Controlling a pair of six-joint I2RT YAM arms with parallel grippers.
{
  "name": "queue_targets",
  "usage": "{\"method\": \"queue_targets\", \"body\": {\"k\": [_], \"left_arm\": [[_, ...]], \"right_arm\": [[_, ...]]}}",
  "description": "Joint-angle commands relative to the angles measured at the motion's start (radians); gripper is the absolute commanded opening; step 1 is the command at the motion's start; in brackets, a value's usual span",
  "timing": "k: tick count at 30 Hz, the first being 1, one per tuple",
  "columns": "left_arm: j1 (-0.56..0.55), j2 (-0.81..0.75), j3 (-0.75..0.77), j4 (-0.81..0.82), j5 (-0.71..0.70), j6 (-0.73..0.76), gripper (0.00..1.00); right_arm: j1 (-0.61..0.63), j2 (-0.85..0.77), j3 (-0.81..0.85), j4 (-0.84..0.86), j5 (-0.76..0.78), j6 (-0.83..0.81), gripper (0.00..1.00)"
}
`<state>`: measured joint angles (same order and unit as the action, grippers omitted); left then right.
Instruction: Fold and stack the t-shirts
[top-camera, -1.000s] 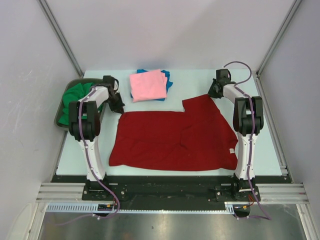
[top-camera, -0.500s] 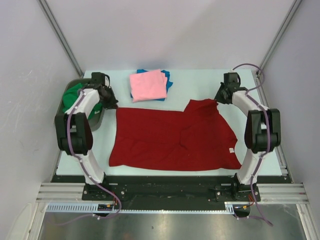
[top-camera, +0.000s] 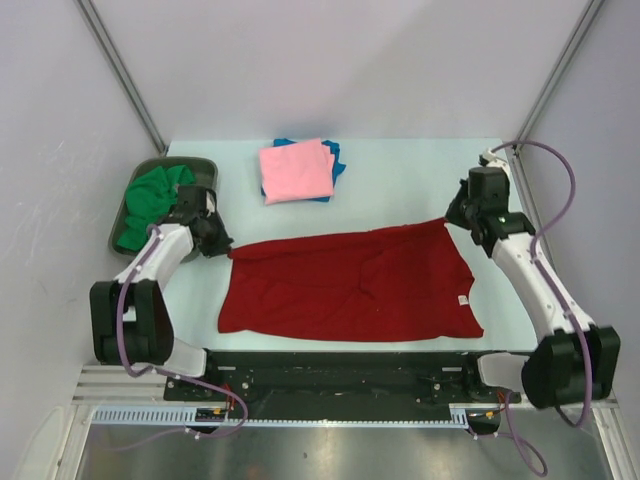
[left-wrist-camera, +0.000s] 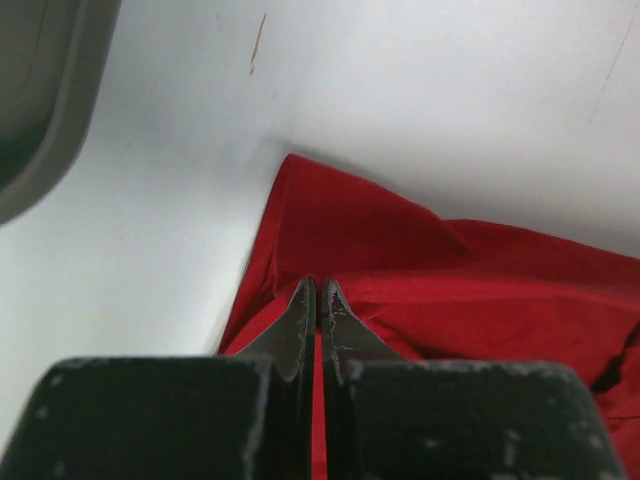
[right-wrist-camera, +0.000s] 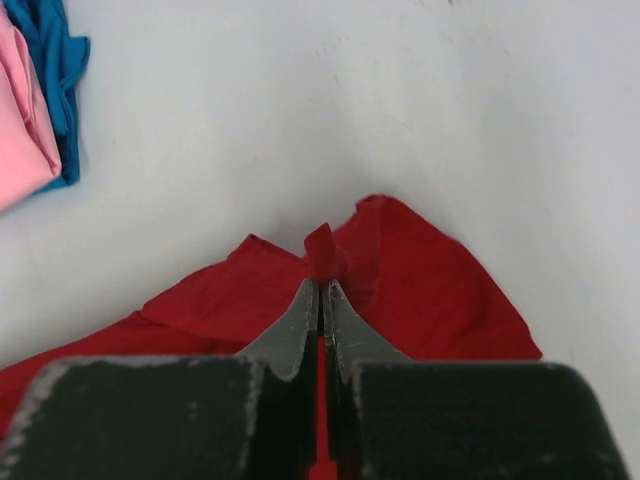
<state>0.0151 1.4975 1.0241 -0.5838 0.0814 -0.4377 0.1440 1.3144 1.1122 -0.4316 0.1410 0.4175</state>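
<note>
From above, you get only a thin rim of the blue t-shirt (top-camera: 335, 158); the folded pink t-shirt (top-camera: 296, 170) lies on top and covers the rest, at the far middle of the table (top-camera: 400, 180). The green t-shirt (top-camera: 150, 200) sits bunched in the grey tray (top-camera: 203, 163) at the far left. The tray's near end is partly hidden behind the left arm. In the left wrist view the tray is only a blurred corner cut off at the upper left. In both wrist views the gripper bodies block the bottom of the picture.

The dark red t-shirt (top-camera: 350, 285) is spread across the near middle of the table. Its near hem runs along the near edge, and the white tag (top-camera: 464, 299) sits close to its near right corner. Its far edge runs between the 2 grippers. You cannot tell from above whether that edge is lifted off the table.

The left gripper (top-camera: 228, 248) has its fingers pressed together, pinching the far left corner of the red shirt. In its wrist view a red strip shows between the tips, and the cloth ridges up around them. The right gripper (top-camera: 452, 218) is likewise pressed together on the far right corner. There a small peak of red cloth stands just past the fingertips.
</note>
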Motion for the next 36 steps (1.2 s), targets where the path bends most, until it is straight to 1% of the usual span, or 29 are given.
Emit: {"method": "queue_targets", "body": {"k": [1, 2, 5, 6, 9, 11, 12, 13, 15, 17, 18, 20, 21, 23, 24, 25, 26, 27, 28, 29, 31, 32, 34, 36], "left_arm": [[-0.006, -0.144, -0.076, 0.062, -0.02, -0.026, 0.0], [-0.006, -0.186, -0.093, 0.067, -0.02, -0.027, 0.0], [-0.007, -0.255, -0.133, 0.067, -0.017, -0.016, 0.0], [-0.006, -0.266, -0.136, 0.047, -0.02, -0.006, 0.0], [-0.006, -0.287, -0.134, -0.003, -0.031, 0.02, 0.0], [-0.007, -0.295, -0.137, -0.027, -0.038, 0.031, 0.0], [-0.007, -0.299, -0.15, -0.042, -0.037, 0.033, 0.0], [-0.006, -0.304, -0.159, -0.045, -0.028, 0.033, 0.0], [-0.007, -0.318, -0.186, -0.069, -0.014, 0.007, 0.0], [-0.006, -0.325, -0.202, -0.085, 0.012, -0.009, 0.0], [-0.006, -0.329, -0.212, -0.106, 0.049, -0.027, 0.0], [-0.007, -0.353, -0.235, -0.119, 0.095, -0.048, 0.0], [-0.007, -0.365, -0.261, -0.125, 0.134, -0.067, 0.0], [-0.007, -0.413, -0.285, -0.132, 0.149, -0.084, 0.0], [-0.007, -0.428, -0.3, -0.137, 0.153, -0.097, 0.04], [-0.009, -0.442, -0.299, -0.148, 0.155, -0.102, 0.17], [-0.006, -0.463, -0.295, -0.18, 0.161, -0.111, 0.36], [-0.007, -0.474, -0.297, -0.194, 0.17, -0.122, 0.85], [-0.006, -0.49, -0.303, -0.203, 0.193, -0.119, 0.96], [-0.007, -0.532, -0.308, -0.229, 0.193, -0.119, 0.99], [-0.007, -0.594, -0.329, -0.241, 0.202, -0.127, 1.0], [-0.006, -0.65, -0.332, -0.248, 0.192, -0.13, 1.0], [-0.006, -0.709, -0.322, -0.245, 0.192, -0.147, 0.99], [-0.006, -0.708, -0.282, -0.22, 0.202, -0.144, 1.0]], "right_arm": [[0.0, -0.174, -0.098, -0.104, 0.048, 0.018, 0.0], [0.0, -0.231, -0.113, -0.117, 0.043, 0.027, 0.0], [0.011, -0.312, -0.176, -0.176, 0.045, 0.073, 0.0], [0.022, -0.364, -0.196, -0.205, 0.049, 0.089, 0.0], [0.038, -0.455, -0.259, -0.263, 0.051, 0.127, 0.0], [0.065, -0.503, -0.293, -0.294, 0.054, 0.151, 0.0], [0.075, -0.524, -0.301, -0.338, 0.063, 0.162, 0.0], [0.107, -0.568, -0.308, -0.364, 0.075, 0.174, 0.0], [0.191, -0.616, -0.296, -0.418, 0.156, 0.254, 0.0], [0.274, -0.676, -0.29, -0.462, 0.198, 0.337, 0.0], [0.293, -0.69, -0.29, -0.519, 0.206, 0.41, 0.0], [0.345, -0.733, -0.295, -0.591, 0.236, 0.478, 0.0], [0.357, -0.754, -0.298, -0.661, 0.25, 0.55, 0.0], [0.384, -0.84, -0.307, -0.716, 0.276, 0.596, 0.0], [0.393, -0.869, -0.307, -0.761, 0.279, 0.61, 0.0], [0.393, -0.891, -0.308, -0.777, 0.27, 0.606, 0.13], [0.393, -0.918, -0.307, -0.789, 0.261, 0.595, 0.34], [0.393, -0.929, -0.305, -0.817, 0.253, 0.59, 0.56], [0.393, -0.934, -0.299, -0.825, 0.232, 0.584, 0.9], [0.394, -0.94, -0.29, -0.829, 0.227, 0.584, 0.99], [0.393, -0.942, -0.278, -0.839, 0.245, 0.581, 1.0], [0.39, -0.94, -0.269, -0.826, 0.253, 0.558, 1.0], [0.388, -0.91, -0.267, -0.767, 0.272, 0.531, 1.0], [0.388, -0.862, -0.265, -0.672, 0.273, 0.462, 1.0]]}}
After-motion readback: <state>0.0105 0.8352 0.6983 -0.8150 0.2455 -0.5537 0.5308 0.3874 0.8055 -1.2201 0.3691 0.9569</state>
